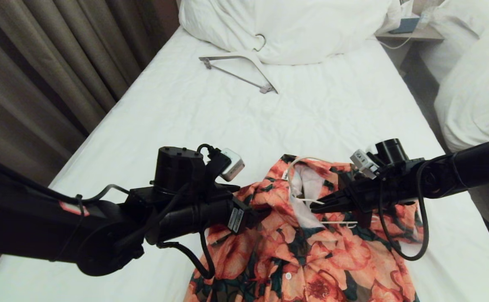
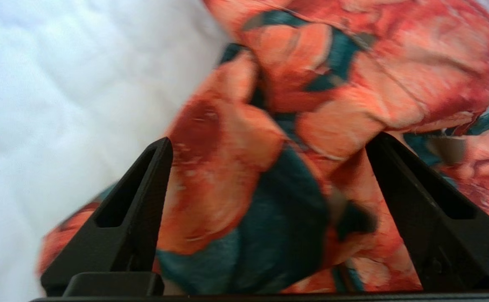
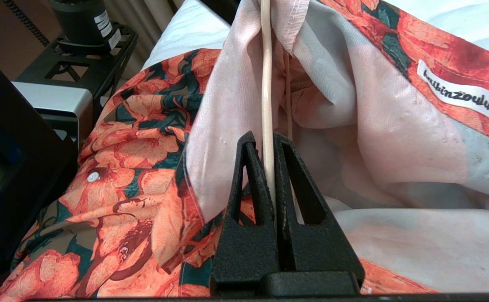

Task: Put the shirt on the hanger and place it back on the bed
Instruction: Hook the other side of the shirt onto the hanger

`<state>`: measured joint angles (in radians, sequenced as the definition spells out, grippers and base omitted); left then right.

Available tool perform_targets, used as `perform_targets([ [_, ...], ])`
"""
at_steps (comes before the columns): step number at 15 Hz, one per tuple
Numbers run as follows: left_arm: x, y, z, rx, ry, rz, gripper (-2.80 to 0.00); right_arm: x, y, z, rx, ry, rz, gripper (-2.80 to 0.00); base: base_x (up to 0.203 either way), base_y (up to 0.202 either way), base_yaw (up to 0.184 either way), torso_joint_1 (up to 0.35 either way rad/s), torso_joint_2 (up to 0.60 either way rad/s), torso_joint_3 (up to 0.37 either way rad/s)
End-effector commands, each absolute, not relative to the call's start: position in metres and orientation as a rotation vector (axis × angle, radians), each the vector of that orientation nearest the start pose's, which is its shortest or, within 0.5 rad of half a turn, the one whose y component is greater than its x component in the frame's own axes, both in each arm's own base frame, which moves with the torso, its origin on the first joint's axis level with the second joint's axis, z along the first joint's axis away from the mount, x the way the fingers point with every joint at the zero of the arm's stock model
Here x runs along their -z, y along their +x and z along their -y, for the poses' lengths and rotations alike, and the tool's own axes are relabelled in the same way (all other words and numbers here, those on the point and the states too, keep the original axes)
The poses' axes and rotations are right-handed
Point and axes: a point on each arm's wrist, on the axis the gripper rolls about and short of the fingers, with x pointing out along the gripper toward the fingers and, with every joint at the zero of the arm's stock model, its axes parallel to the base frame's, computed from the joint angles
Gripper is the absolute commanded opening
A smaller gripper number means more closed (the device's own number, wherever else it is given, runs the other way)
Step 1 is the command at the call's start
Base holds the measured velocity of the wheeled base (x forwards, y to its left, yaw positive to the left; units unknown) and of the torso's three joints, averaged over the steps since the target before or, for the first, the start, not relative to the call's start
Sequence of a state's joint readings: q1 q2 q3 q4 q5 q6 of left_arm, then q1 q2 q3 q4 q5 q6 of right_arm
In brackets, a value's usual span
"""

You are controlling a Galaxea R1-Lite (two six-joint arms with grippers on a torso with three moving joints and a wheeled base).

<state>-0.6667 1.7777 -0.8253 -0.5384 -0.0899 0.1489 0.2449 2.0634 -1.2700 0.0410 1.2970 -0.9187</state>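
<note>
The coral-flowered shirt (image 1: 311, 260) lies rumpled on the bed (image 1: 185, 126) close in front of me, collar toward the pillows and pale inside showing. The thin cream hanger (image 1: 290, 174) pokes out of the neck opening. My right gripper (image 1: 311, 206) is shut on the hanger's wire (image 3: 266, 63) just inside the collar, near the white neck label (image 3: 458, 94). My left gripper (image 1: 257, 212) hovers at the shirt's left shoulder. In the left wrist view it (image 2: 271, 138) stands wide open, with bunched shirt cloth (image 2: 311, 84) lying loose between the fingers.
A thicker white hanger with a grey bar (image 1: 244, 69) lies farther up the sheet by the duvet heap (image 1: 295, 25). Brown curtains (image 1: 39, 63) hang along the left side. A nightstand (image 1: 412, 33) and the neighbouring bed (image 1: 475, 92) stand on the right.
</note>
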Motion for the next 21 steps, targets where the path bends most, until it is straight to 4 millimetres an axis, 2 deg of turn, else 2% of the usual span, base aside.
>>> perform_targets([
  [1,-0.150,0.247,0.203,0.797,0.263,-0.359,0.00,-0.127,0.360,-0.114,-1.641,-0.239,-0.069,-2.80,0.000,0.000,0.000,0.000,0.00,0.000],
  [9,-0.154,0.247,0.218,0.832,0.262,-0.334,0.00,-0.126,0.360,-0.116,-1.648,-0.239,-0.070,-2.80,0.000,0.000,0.000,0.000,0.00,0.000],
  [10,-0.154,0.247,0.218,0.834,0.264,-0.337,-2.80,-0.127,0.360,-0.116,-1.647,-0.239,-0.069,-2.80,0.000,0.000,0.000,0.000,0.00,0.000],
  [14,-0.148,0.245,0.225,0.869,0.266,-0.351,-2.80,-0.127,0.360,-0.116,-1.646,-0.241,-0.066,-2.80,0.000,0.000,0.000,0.000,0.00,0.000],
  [21,-0.157,0.242,0.224,0.872,0.254,-0.324,-2.80,-0.130,0.362,-0.113,-1.637,-0.252,-0.048,-2.80,0.000,0.000,0.000,0.000,0.00,0.000],
])
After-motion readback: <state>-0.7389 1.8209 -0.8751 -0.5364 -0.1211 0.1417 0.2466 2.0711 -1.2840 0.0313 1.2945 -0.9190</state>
